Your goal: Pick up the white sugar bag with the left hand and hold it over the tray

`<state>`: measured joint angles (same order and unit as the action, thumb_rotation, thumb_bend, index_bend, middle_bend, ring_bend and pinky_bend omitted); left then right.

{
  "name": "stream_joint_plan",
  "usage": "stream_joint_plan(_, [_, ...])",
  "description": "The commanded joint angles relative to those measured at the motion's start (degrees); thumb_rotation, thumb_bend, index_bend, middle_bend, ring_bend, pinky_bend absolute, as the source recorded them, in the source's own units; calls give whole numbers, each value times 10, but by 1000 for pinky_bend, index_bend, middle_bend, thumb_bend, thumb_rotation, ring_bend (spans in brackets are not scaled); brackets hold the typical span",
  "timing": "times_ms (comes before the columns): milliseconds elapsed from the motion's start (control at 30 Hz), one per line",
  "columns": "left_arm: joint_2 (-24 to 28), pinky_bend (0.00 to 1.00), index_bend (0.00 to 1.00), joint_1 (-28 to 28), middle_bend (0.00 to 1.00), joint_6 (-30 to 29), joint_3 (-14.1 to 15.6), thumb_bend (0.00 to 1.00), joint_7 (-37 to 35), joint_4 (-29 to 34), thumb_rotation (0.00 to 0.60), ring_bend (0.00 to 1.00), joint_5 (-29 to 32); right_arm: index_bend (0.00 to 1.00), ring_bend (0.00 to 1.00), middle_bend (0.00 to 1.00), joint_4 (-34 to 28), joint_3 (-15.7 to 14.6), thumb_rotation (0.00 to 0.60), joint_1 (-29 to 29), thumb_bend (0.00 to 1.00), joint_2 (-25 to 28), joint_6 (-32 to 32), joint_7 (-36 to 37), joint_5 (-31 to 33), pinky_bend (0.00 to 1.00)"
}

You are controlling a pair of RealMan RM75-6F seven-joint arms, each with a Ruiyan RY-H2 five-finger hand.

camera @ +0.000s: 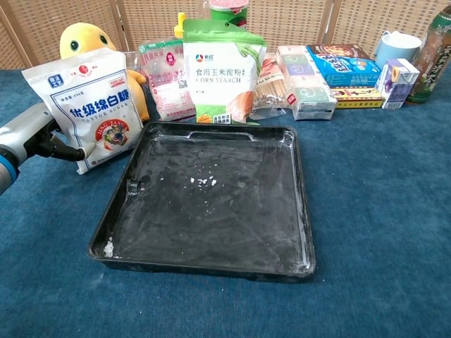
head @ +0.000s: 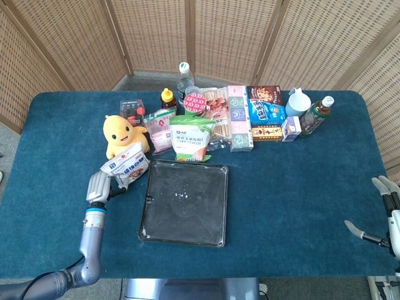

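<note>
The white sugar bag (head: 127,166) (camera: 86,107) stands on the blue table just left of the black tray (head: 185,201) (camera: 211,204), leaning against the yellow plush toy (head: 120,132). My left hand (head: 99,185) (camera: 29,138) is at the bag's lower left edge. Its thumb lies on the printed front and its other fingers reach behind the bag, hidden from view. The bag's bottom rests on the cloth. My right hand (head: 382,216) hangs at the table's far right edge with fingers apart, holding nothing.
A row of groceries lines the back of the table: a corn starch pouch (camera: 217,69), a pink packet (camera: 165,79), boxes (camera: 304,86), bottles (head: 317,114) and a jug (head: 297,101). The tray holds only a few white crumbs.
</note>
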<state>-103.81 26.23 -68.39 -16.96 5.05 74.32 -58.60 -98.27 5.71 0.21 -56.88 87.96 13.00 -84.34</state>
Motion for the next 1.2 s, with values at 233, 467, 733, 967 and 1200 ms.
stream_joint_plan(233, [-12,474,342,3,329,-11,-5,583,16,-14,600,395,1,44,0,4,1,-1,377,0,0,3,-1,11,-3,0])
stream_joint_plan(467, [-24,604,491,3,471,-31,-5,660,16,-32,600,542,-14,44,0,4,1,-3,379,1,0,3,0,14,-7,0])
stream_joint_plan(733, [-27,693,623,-8,602,-55,11,657,-34,-58,600,660,-66,44,0,4,0,-4,380,1,0,4,-1,17,-6,0])
stream_joint_plan(967, [-12,710,664,-20,637,-73,25,655,-71,-57,600,694,-103,44,0,4,0,-4,376,1,0,5,-1,21,-7,0])
stream_joint_plan(1200, [26,736,685,-34,652,-92,48,640,-106,-50,600,710,-152,44,0,4,0,-4,378,0,0,6,0,23,-7,0])
